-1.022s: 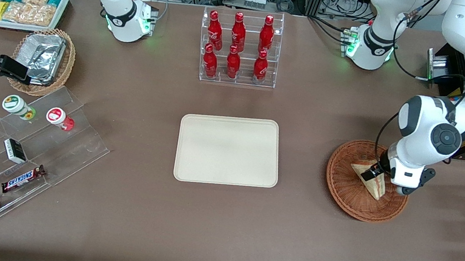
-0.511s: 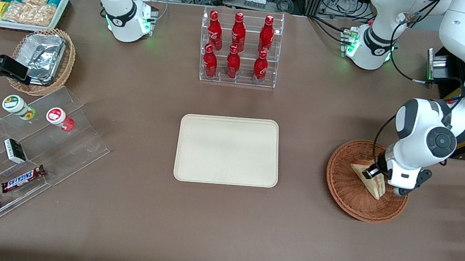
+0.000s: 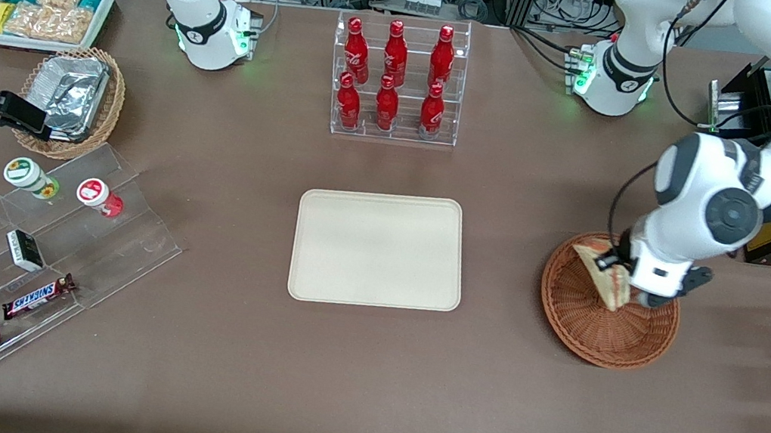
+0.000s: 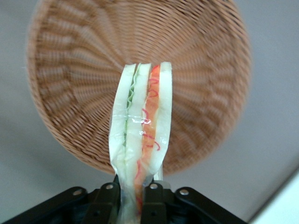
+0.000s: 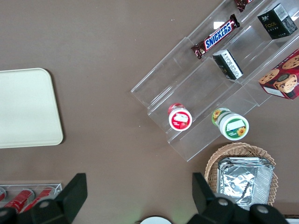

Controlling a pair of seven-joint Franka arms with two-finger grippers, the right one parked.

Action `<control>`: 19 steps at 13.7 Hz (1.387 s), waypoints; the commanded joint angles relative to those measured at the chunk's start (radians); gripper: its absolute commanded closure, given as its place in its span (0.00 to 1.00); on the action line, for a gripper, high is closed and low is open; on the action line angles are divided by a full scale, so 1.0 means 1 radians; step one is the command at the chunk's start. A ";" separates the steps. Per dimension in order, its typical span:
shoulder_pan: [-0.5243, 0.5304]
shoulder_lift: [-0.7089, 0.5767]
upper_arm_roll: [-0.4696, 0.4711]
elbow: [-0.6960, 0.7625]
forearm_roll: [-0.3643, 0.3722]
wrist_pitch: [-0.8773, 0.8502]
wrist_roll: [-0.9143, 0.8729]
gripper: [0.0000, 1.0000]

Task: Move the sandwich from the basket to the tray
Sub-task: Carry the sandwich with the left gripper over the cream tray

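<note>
Pale bread and red, orange and green filling show edge-on where the sandwich (image 4: pixel 140 144) hangs clear above the basket (image 4: pixel 70 93), its wrapped wedge gripped at one end. In the left wrist view its long axis runs straight out from the fingers (image 4: pixel 108 198), which are clamped on it from both flat sides, the free end pointing over the basket's woven floor. From the front the sandwich (image 3: pixel 602 276) is tilted, one corner up and its lower tip pointing down toward the basket (image 3: pixel 582 330), which lies on the brown bench (image 3: pixel 361 381) toward the working arm's end. The gripper (image 3: pixel 614 270) sits above the part of the basket farther from the front camera. The cream tray (image 3: pixel 379 249) lies flat in the middle of the bench, well apart from the basket.
</note>
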 commanded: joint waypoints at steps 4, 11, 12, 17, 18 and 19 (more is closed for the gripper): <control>-0.208 0.053 -0.017 0.101 0.013 -0.086 0.026 1.00; -0.436 0.206 -0.019 0.274 -0.001 -0.086 -0.055 1.00; -0.461 0.243 -0.019 0.318 0.000 -0.086 -0.064 1.00; -0.549 0.412 -0.019 0.530 -0.003 -0.088 -0.112 1.00; -0.561 0.449 -0.019 0.574 -0.003 -0.090 -0.138 1.00; -0.572 0.487 -0.019 0.626 -0.003 -0.096 -0.152 1.00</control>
